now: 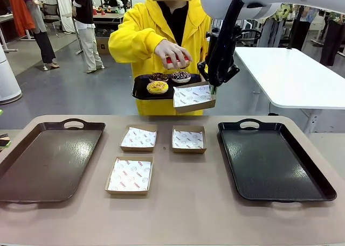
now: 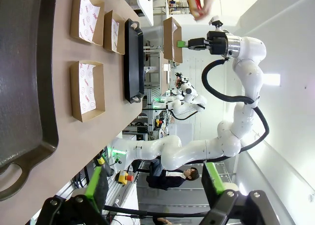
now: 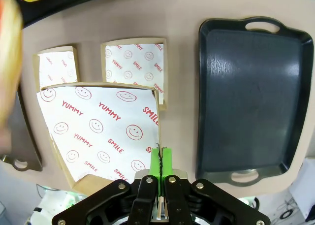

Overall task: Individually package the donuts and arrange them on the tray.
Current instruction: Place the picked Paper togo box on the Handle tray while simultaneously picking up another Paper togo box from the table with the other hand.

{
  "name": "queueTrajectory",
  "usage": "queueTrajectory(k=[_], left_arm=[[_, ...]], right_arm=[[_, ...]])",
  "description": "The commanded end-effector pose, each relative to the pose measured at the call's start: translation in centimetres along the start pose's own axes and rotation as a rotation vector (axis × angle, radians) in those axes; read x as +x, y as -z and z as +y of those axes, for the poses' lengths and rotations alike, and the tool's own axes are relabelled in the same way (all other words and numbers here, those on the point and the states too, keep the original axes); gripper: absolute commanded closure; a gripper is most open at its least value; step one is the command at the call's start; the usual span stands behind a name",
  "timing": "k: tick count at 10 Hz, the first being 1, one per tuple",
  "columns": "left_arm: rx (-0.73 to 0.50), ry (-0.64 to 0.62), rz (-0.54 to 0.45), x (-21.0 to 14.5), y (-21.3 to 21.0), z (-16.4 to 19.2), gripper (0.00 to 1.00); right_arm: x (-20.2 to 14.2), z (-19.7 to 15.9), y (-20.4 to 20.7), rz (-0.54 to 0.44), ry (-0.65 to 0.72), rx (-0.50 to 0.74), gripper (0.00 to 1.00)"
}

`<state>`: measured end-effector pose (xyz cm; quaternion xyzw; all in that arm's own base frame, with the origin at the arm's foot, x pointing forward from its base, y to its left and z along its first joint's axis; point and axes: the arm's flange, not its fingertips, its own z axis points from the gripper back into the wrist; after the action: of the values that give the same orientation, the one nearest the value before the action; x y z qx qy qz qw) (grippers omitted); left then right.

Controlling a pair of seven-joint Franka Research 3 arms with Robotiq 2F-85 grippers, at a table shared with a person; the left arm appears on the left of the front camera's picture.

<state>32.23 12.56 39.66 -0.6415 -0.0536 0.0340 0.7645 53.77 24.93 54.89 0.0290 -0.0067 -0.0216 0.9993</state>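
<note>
**While a Box Is Held Up, the Donuts Wait on the Person's Tray**

While the left jaws hang released, their green pads (image 2: 96,185) well apart, a wide brown plastic tray (image 1: 48,160) lies at the left of the tan bench (image 1: 188,213). Beside it sit three shallow brown cardboard boxes lined with printed white paper (image 1: 138,138), none holding anything. Beyond the far edge, a person in a yellow coat holds a small black tray (image 1: 141,90). It carries the yellow sprinkled ring donut (image 1: 157,86), the dark chocolate ring donut (image 1: 158,76) and the dark donut with purple-white sprinkles (image 1: 180,75). The person's hand (image 1: 171,52) grips the glossy red donut (image 1: 177,60) just above them. Just right of that tray, the right jaws are clenched on the rim of a fourth paper-lined cardboard box (image 1: 194,97), held in the air. A black plastic tray (image 1: 272,160) lies at the bench's right.

The donuts look light, soft and easily dented, with topping likely sticky and quick to smear. A gentle hold on the plain outer side, below the topping, seems safest.
</note>
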Motion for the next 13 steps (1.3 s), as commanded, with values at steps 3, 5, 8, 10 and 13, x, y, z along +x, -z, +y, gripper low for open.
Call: queueTrajectory(k=[3,5,8,10,13], left_arm=[[-0.021,0.01,-0.01,-0.08,-0.05,-0.16,0.0],[-0.021,0.01,-0.01,-0.08,-0.05,-0.16,0.0],[-0.021,0.01,-0.01,-0.08,-0.05,-0.16,0.0],[-0.021,0.01,-0.01,-0.08,-0.05,-0.16,0.0],[-0.021,0.01,-0.01,-0.08,-0.05,-0.16,0.0]], right_arm=[[-0.58,-0.33,0.42,-0.001,0.005,0.0,1.0],[-0.58,-0.33,0.42,-0.001,0.005,0.0,1.0],[-0.58,-0.33,0.42,-0.001,0.005,0.0,1.0],[-0.58,-0.33,0.42,-0.001,0.005,0.0,1.0],[-0.58,-0.33,0.42,-0.001,0.005,0.0,1.0]])
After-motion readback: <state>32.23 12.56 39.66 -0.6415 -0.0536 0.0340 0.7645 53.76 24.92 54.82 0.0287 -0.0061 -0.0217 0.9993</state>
